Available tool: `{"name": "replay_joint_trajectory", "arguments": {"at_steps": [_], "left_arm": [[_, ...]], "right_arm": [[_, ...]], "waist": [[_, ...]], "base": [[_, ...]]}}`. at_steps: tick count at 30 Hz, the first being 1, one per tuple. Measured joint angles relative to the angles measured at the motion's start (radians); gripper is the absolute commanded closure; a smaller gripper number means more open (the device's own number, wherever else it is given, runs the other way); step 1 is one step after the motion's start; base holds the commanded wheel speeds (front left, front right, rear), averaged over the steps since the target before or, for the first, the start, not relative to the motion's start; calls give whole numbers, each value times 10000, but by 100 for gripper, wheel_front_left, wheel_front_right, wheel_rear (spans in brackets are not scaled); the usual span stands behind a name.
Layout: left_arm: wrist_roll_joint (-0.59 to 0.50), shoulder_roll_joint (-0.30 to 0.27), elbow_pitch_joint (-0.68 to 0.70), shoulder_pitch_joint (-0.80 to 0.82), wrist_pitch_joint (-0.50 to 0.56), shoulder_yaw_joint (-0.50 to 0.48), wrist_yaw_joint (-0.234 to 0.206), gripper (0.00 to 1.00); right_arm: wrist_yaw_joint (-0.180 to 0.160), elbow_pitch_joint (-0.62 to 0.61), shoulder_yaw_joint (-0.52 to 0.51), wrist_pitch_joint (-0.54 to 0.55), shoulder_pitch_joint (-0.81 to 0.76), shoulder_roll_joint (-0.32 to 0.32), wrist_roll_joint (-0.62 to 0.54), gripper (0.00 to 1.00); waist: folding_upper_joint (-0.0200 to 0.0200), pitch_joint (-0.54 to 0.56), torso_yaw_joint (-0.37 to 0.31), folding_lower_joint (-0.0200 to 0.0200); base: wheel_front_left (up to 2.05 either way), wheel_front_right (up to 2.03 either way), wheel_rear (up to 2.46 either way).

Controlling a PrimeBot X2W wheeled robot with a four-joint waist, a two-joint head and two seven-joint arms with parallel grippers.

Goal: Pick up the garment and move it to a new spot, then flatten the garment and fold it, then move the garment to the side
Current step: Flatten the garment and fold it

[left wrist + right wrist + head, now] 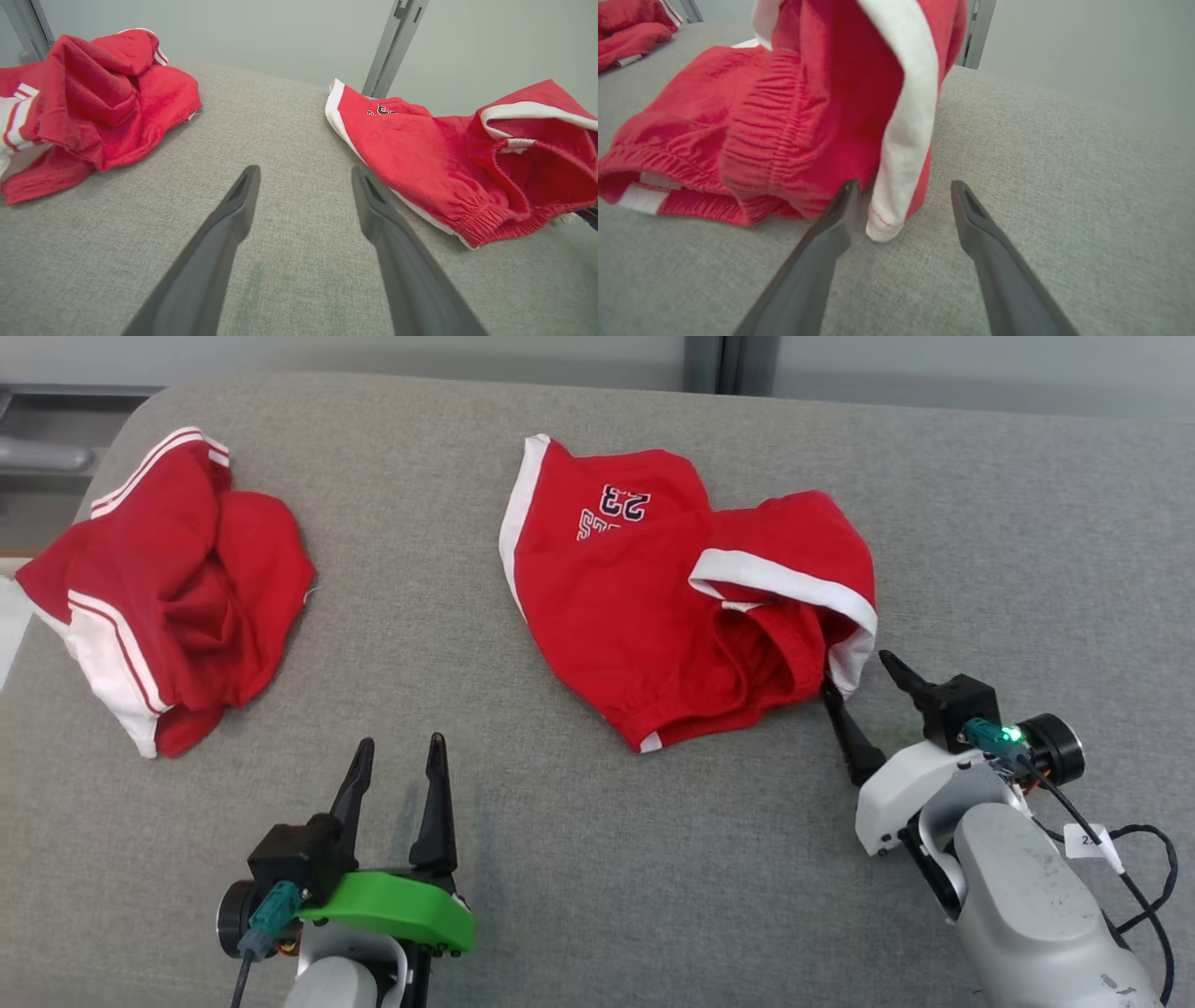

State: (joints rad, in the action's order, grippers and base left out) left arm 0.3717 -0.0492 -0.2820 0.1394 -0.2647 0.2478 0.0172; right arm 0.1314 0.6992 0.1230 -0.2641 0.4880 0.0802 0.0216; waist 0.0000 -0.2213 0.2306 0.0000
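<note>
"Covering nearly the whole head view, a grey fabric surface (597, 877) is seen. What is laid on it?" — 1st

"The garment (635, 588), red shorts w/ white trim & a '23' print, is spread approx. at the centre, rumpled, its elastic waistband turned toward the robot. A second red garment (177, 588) is bunched well apart from it, at the surface's far left edge." — 2nd

"Noted. How is the right gripper set?" — 1st

"The right gripper (857, 670) is placed low at the garment's right corner, fingers parted, nothing clamped. In the right wrist view the white hem corner (896, 205) is seen hanging btw. the two fingers. The finger (829, 233) at that view's left is shown against the red cloth; touching or just beside cannot be told. The other finger is seen over bare surface, clear of the cloth." — 2nd

"And the left gripper?" — 1st

"The left gripper (401, 740) is held over bare surface, nearer the robot, btw. the two garments & apart from both. Its jaws are spread wide; nothing is gripped." — 2nd

"Small items?" — 1st

"A green cover (392, 910) is fitted behind the left fingers, and a small green light (1008, 735) is lit on the right wrist." — 2nd
</note>
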Motion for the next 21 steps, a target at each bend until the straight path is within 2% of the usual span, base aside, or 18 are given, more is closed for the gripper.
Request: {"name": "replay_joint_trajectory", "arguments": {"at_steps": [1,2,6,9,12,15,18,21], "left_arm": [[27,0,4,8,-2,15,-10,0],[36,0,21,16,0,36,-31,0],[79,0,58,53,0,128,-90,0],[117,0,36,47,0,132,-140,0],[121,0,-40,-38,0,88,-142,0],[121,0,-157,-215,-2,119,-127,0],[140,2,-207,-298,0,190,-119,0],[222,2,-288,-443,-2,278,-119,0]], "right_arm": [[0,75,-102,2,62,19,-54,73],[0,75,-226,2,158,50,-128,100],[0,-744,-746,6,477,251,-439,100],[0,-1695,-481,10,732,537,-554,100],[0,-2706,326,10,1343,757,-485,100],[0,-3141,1567,10,2171,989,-236,100],[0,-3110,2807,10,3281,1032,31,100],[0,-2788,3860,10,4574,754,276,100]], "waist": [[0,-57,75,0],[0,-129,162,0],[0,-314,433,0],[0,-299,542,0],[0,-151,555,0],[0,95,512,0],[0,379,473,1],[0,650,469,1]], "base": [[0,0,0],[0,0,0],[0,0,0],[0,0,0],[0,0,0],[0,0,0],[0,0,0],[0,0,0]]}}
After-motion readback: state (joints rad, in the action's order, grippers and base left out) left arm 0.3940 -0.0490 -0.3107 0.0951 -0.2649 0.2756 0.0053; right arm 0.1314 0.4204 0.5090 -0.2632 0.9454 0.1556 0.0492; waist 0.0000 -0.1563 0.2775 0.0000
